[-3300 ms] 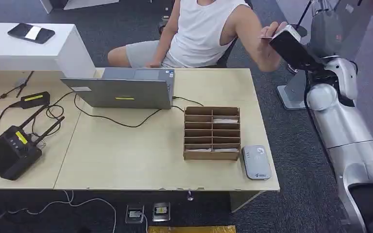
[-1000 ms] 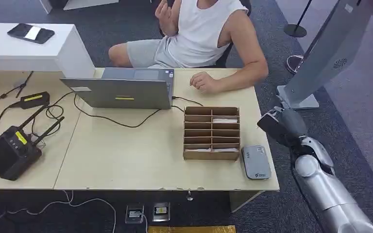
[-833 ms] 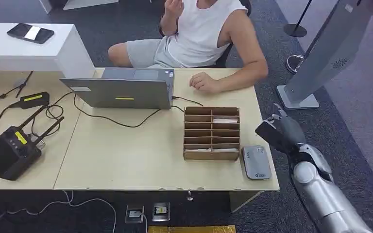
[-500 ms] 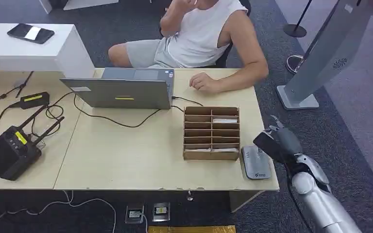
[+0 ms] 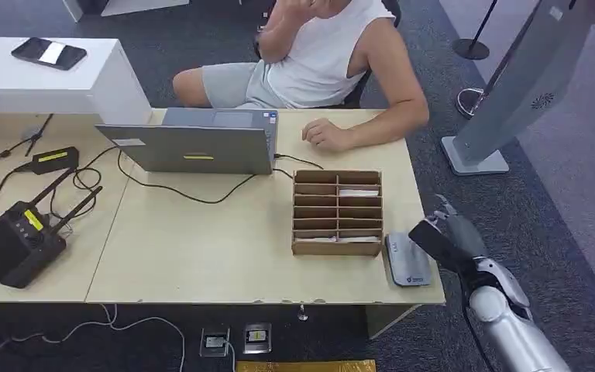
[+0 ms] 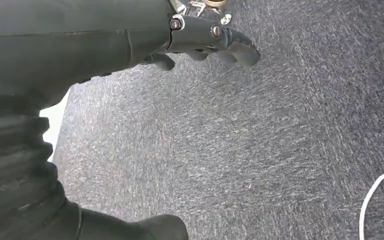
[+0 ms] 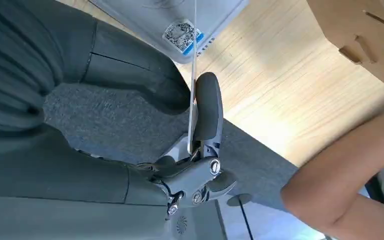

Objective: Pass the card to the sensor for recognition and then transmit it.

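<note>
Right hand (image 7: 190, 150) fingers (image 7: 207, 107) clamped on card (image 7: 194, 60), edge-on, its tip just off the sensor (image 5: 407, 259) on the table (image 5: 225, 232). Scan looks pending; transmit left. Left hand (image 6: 200, 42) fingers open, empty.

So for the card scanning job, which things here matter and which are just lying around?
Job:
right hand
card, pinched in that hand
grey card reader at the table's corner
seated person

Lying about:
laptop
cardboard slot organiser
black antenna box
phone
</note>
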You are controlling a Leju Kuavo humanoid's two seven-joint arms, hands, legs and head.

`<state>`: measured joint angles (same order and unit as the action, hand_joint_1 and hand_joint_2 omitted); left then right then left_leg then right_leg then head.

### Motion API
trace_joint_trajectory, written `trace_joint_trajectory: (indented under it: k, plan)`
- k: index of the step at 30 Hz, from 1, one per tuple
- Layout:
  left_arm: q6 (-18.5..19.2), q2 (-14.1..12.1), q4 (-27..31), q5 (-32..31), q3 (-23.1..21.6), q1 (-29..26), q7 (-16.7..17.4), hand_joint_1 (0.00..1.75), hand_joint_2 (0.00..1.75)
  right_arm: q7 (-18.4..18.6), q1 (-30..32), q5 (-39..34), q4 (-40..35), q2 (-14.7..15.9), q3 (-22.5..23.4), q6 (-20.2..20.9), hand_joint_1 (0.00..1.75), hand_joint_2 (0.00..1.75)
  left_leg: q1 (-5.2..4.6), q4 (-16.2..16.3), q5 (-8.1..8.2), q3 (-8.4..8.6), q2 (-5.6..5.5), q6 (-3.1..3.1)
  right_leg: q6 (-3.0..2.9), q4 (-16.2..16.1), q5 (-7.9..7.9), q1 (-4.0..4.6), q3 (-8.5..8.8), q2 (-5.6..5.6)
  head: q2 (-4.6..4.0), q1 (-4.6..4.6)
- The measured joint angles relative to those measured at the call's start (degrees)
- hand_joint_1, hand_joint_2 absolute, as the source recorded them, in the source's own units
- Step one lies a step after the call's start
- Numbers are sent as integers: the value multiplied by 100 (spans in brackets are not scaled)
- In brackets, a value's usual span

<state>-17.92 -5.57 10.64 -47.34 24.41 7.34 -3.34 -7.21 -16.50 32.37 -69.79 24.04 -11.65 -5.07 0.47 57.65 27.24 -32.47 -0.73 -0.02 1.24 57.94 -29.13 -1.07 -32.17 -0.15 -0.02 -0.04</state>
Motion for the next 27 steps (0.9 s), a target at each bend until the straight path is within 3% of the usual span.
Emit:
trace_joint_trajectory:
  k: [27]
  plan:
    - [0,4,0,17,4,9,-2,0,175,-206,151,581,160,-122,-33,133,175,175,2,-1,1,9,13,-1,-6,0,-4,2,5,12,0,2]
